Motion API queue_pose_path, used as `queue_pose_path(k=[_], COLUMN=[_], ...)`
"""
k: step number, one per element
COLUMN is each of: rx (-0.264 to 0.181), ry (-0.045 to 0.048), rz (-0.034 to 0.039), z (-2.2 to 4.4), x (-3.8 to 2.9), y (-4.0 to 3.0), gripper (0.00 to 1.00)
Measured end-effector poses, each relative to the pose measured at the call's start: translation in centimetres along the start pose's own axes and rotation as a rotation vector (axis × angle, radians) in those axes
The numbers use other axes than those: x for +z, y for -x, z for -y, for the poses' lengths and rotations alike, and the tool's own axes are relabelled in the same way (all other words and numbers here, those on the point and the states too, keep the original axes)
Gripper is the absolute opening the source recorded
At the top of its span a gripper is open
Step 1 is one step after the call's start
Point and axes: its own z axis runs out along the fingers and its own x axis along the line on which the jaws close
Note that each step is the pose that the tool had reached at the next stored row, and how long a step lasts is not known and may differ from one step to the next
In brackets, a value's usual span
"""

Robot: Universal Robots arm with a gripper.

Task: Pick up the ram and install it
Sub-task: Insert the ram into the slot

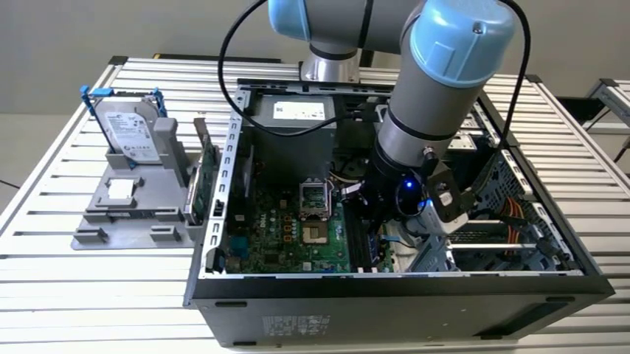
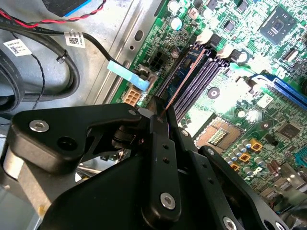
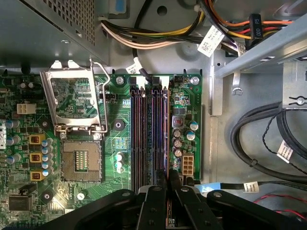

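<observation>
The ram (image 2: 185, 75) shows edge-on in both wrist views as a thin copper-coloured strip running out from between my fingers. It lines up along the outermost of the memory slots (image 3: 144, 139) on the green motherboard (image 3: 120, 143). I cannot tell whether the ram (image 3: 168, 143) is seated in the slot or just above it. My gripper (image 2: 161, 119) is shut on its near end. In the exterior view the gripper (image 1: 379, 221) is down inside the open computer case (image 1: 394, 295), above the board's right side.
The processor socket (image 3: 79, 158) with its raised metal frame lies beside the slots. Cable bundles (image 3: 259, 143) and a drive-bay bracket (image 3: 249, 62) crowd the other side. Outside the case, a grey stand (image 1: 128, 214) holds a silver hard drive (image 1: 128, 129) and a green card (image 1: 205, 184).
</observation>
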Motion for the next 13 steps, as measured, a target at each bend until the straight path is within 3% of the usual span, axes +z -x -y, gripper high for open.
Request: queue_pose_path(k=[13], rx=[0.0], ry=[-0.0044], rz=[-0.0084], z=[-0.03], x=[-0.9], y=[-0.04], gripper=[0.0])
